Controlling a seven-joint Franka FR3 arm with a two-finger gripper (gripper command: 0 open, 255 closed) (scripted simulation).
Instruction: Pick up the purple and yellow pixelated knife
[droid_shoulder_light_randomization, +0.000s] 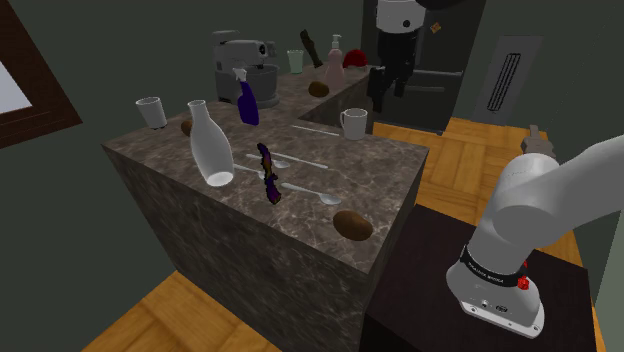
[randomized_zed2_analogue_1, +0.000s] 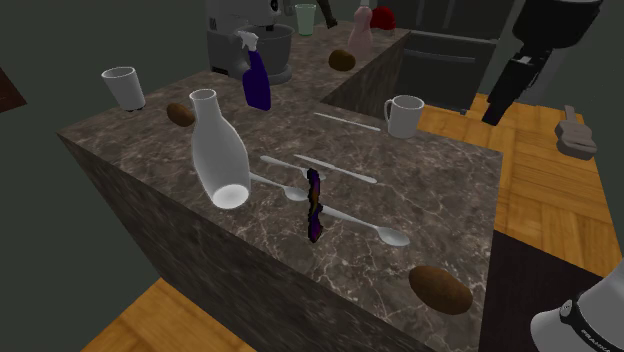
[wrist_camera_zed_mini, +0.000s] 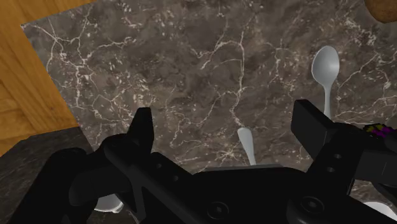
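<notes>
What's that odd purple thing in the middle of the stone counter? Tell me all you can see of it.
It is a knife, narrow, dark purple with yellow flecks, its outline jagged and blocky like a pixel drawing. Blade and handle are hard to tell apart. It rests near the middle of the brown marbled counter, seemingly on its edge, among white spoons, and appears to cross the handle of one long spoon. A pale bottle is beside it, apart. The open gripper hangs away from it.

dim, even light throughout, faint soft shadows, no glare or blur.
</notes>
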